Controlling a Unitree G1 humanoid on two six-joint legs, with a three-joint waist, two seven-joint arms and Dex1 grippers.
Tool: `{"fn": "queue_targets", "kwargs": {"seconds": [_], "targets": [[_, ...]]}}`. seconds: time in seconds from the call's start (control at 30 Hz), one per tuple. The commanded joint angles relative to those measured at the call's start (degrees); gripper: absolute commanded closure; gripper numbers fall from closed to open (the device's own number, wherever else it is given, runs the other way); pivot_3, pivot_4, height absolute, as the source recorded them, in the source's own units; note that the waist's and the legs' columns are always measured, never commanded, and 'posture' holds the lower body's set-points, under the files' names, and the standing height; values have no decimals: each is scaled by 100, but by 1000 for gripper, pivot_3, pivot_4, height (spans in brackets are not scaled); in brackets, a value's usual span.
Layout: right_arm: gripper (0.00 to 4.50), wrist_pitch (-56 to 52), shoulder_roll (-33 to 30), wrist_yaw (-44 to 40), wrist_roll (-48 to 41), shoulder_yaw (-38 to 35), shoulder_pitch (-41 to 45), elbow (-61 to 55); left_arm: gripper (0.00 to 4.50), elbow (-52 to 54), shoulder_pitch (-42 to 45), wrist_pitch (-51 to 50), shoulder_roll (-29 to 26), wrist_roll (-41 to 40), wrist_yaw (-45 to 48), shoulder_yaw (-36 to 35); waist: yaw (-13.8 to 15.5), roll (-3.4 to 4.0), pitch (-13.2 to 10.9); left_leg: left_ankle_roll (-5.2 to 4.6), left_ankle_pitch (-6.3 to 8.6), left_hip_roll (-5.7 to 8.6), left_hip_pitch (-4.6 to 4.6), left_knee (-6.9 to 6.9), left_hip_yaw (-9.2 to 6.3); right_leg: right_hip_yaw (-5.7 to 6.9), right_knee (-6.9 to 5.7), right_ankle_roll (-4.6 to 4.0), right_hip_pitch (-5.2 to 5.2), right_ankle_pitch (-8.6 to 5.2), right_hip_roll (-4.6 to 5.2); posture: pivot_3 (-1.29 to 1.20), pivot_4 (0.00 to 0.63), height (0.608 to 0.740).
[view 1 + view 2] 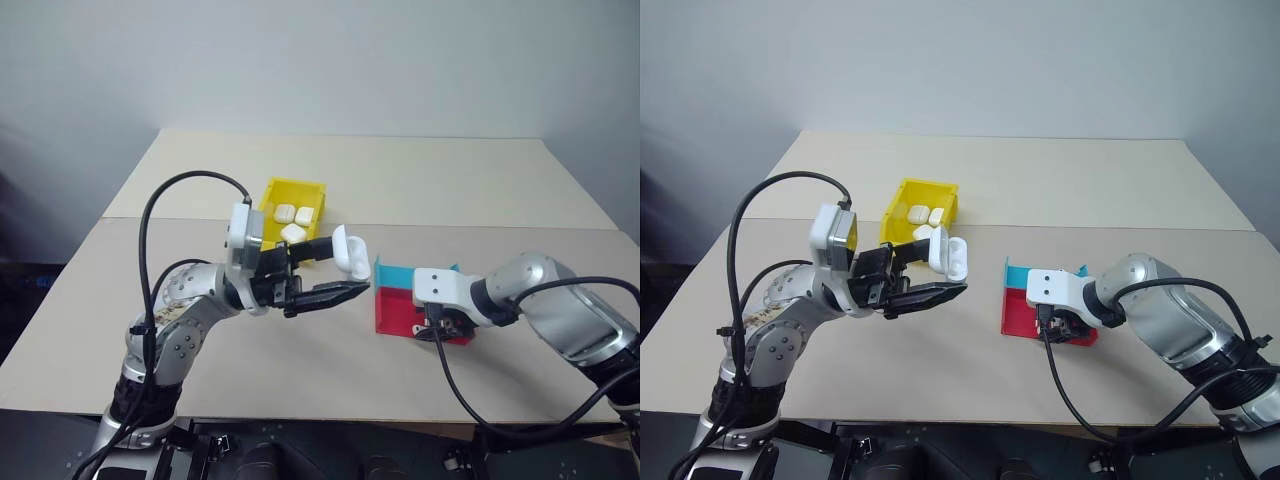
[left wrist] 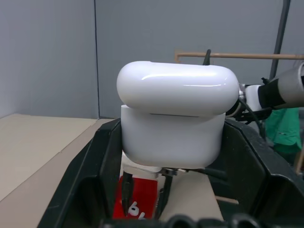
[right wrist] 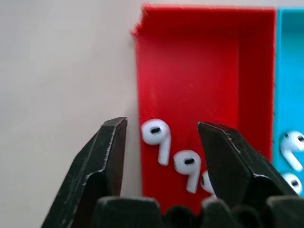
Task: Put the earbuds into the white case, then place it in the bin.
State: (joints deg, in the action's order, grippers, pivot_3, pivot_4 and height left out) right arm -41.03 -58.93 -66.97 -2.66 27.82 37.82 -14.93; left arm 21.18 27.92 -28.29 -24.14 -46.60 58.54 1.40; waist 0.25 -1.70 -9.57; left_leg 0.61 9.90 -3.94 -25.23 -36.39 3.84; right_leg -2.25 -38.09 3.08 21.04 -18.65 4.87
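My left gripper point(image 1: 338, 272) is shut on the white case point(image 1: 350, 256), held above the table in front of the bin with its lid tipped open. In the left wrist view the case point(image 2: 173, 124) sits between the two black fingers point(image 2: 97, 166). My right gripper point(image 3: 161, 126) hangs open just over the red half of the tray point(image 3: 190, 71). Small white earbuds point(image 3: 156, 136) lie under its jaws, one roughly between the fingertips and another point(image 3: 188, 167) beside it. Two more earbuds point(image 3: 291, 145) lie in the teal half. The yellow bin point(image 1: 297, 185) stands behind the left gripper.
Three other white cases point(image 1: 293, 232) lie inside the yellow bin. The red-and-teal tray point(image 1: 396, 304) lies right of centre, near the table's front edge. Black cables trail from both wrists. A seam runs across the tabletop behind the tray.
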Motion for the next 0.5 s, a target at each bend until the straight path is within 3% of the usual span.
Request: {"fn": "queue_targets", "kwargs": {"seconds": [0.03,0.47,0.5], "targets": [[1505,92,49,-44,221,-13,16,17,1686,92,-56,84,9,-180,230,-42,-3,0,0,0,0,0,0,0,0,0,0,0,0,0,0,0,150,740],[1505,360,287,-322,569,35,-58,383,1686,271,-322,142,-21,-62,221,-32,-18,1,0,-1,0,-1,0,-1,-1,1,0,0,-1,0,-1,0,150,740],[1692,362,292,-363,551,23,-75,362,1686,277,-330,142,-28,-64,218,-35,-20,0,0,-1,1,-1,0,-1,-1,0,0,0,-1,0,-1,0,150,740]]}}
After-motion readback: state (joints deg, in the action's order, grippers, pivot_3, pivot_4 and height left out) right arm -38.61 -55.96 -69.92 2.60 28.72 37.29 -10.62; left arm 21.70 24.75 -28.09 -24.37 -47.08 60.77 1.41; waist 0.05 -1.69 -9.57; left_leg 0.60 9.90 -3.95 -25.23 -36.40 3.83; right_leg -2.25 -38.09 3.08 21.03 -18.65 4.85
